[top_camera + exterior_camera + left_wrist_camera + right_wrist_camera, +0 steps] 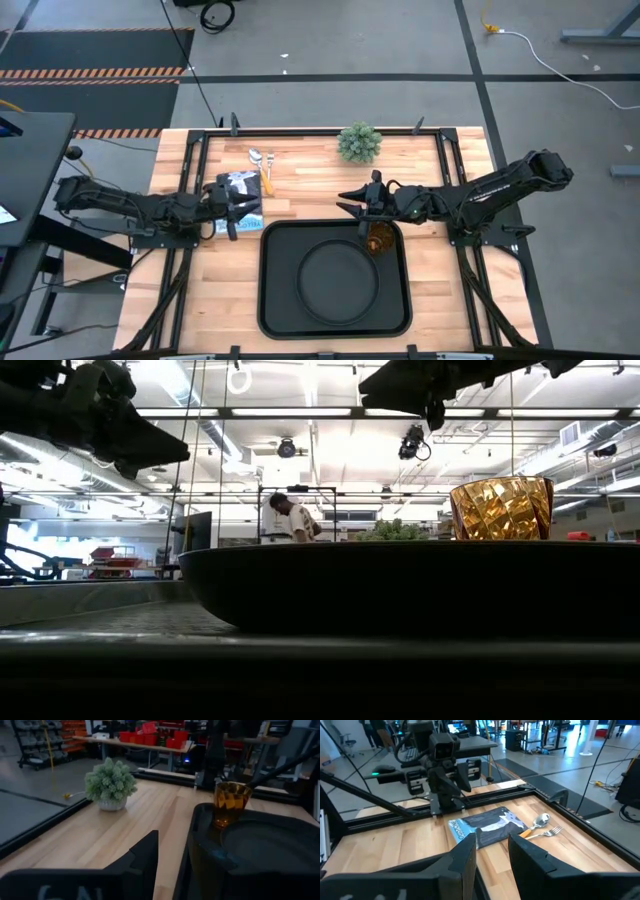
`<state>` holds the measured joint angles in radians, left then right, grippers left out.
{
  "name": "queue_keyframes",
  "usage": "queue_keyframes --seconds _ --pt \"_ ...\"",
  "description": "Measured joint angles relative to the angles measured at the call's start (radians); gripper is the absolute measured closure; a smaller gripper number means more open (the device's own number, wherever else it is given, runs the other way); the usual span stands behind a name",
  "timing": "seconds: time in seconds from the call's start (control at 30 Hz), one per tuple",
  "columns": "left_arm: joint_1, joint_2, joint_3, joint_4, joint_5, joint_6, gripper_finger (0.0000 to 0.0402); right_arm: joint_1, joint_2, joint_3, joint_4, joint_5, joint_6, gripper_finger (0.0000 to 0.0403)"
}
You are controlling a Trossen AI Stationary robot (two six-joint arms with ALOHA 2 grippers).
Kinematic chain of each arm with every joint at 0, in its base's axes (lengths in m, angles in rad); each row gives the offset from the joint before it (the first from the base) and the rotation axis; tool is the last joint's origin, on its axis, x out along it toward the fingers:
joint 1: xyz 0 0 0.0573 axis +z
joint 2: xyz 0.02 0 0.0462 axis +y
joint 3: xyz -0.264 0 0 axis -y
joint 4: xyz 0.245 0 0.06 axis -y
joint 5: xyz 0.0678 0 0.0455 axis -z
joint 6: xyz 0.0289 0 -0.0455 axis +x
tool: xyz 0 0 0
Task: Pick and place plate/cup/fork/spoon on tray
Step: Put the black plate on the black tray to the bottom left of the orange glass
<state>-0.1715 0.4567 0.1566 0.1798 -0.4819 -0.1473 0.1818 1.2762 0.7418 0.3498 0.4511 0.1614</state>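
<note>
Wooden slats make the table top [310, 190], which stands in a big workshop hall with a concrete floor. On it the black tray [270, 300] lies near the front edge, with the round black plate [338, 282] in its middle and the amber cup [381, 238] upright in the tray's far right corner, just beside the plate's rim. The fork [551, 832] and the spoon [540, 821] are not yet on the tray; they lie side by side near the far edge of the table, next to a blue-grey booklet [238, 200]. The right gripper [360, 205] hangs above the cup's corner with its fingers apart and nothing between them, so I judge the cup is placed. The left gripper [232, 210] hovers over the booklet, its fingers partly apart and holding nothing. The cutlery is the next step, I think: the left arm is nearest, and it should come down on one orange handle only, because the two pieces are very close together. The small potted plant [359, 143] stands well apart. Free room on the tray is the strip on the left of the plate; the raised rim must be cleared when carrying.
</note>
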Motion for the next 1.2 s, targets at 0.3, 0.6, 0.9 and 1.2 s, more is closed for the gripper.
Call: queue_keyframes --seconds 0.3,0.6,0.9,1.2 --pt "0.0 0.001 0.0 -0.022 -0.005 -0.028 0.0286 0.0 0.0 0.0 0.001 0.0 0.004 0.0282" --pt "-0.017 0.063 0.002 -0.036 0.041 -0.145 0.0285 -0.022 0.0 0.001 0.046 0.0 0.019 0.0282" --pt "-0.068 0.236 0.002 0.002 0.041 -0.23 0.0285 -0.051 0.0 0.001 -0.015 -0.063 0.034 0.0282" --pt "-0.069 0.257 0.002 0.033 0.034 -0.226 0.0285 -0.066 0.052 0.026 -0.07 -0.162 0.08 0.0282"
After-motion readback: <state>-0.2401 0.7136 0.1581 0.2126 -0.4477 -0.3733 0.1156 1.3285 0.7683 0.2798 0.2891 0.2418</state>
